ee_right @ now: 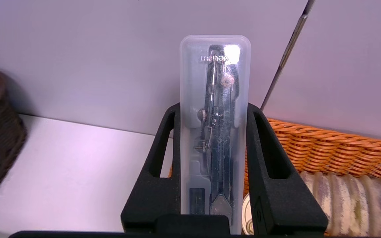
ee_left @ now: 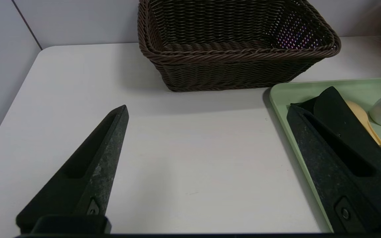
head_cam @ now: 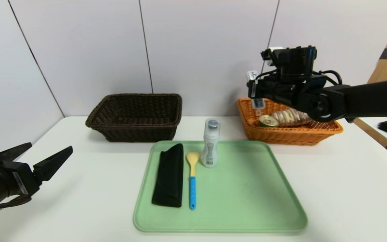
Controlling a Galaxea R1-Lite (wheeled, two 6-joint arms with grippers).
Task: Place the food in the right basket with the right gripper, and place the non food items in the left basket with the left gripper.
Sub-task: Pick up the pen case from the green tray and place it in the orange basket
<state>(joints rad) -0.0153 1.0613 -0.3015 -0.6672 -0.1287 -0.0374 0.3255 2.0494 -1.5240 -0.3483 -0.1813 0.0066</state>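
Head view first: the right gripper (head_cam: 254, 95) hangs above the near-left corner of the orange basket (head_cam: 282, 136), at about 1 o'clock from the green tray (head_cam: 247, 191), its fingers closed on a clear plastic case (head_cam: 256, 101) whose end hangs toward the basket; inside that basket lie a tin can (head_cam: 268, 121) and a wrapped roll of biscuits (head_cam: 291, 117), side by side. The dark basket (head_cam: 136, 116) at 11 o'clock from the tray looks empty. On the tray a black folded pouch (head_cam: 169, 174), a yellow spoon with a blue handle (head_cam: 192, 181) and a small white bottle (head_cam: 211, 148) remain, the pouch and spoon lying with long axes running 12 to 6. The left gripper (head_cam: 50, 158) waits low at 9 o'clock over the counter (head_cam: 341, 188), nearer to these than the other arm. Left wrist view: its fingers (ee_left: 101, 155) are spread wide and hold nothing; the dark basket (ee_left: 236, 49) sits ahead with nothing in it, and the pouch (ee_left: 334, 109) lies just beyond one fingertip. Right wrist view: both fingers (ee_right: 159, 165) clamp the case (ee_right: 215, 132) along its length, a drawing compass visible inside, so it seems a non-food item held over the food basket (ee_right: 336, 148).
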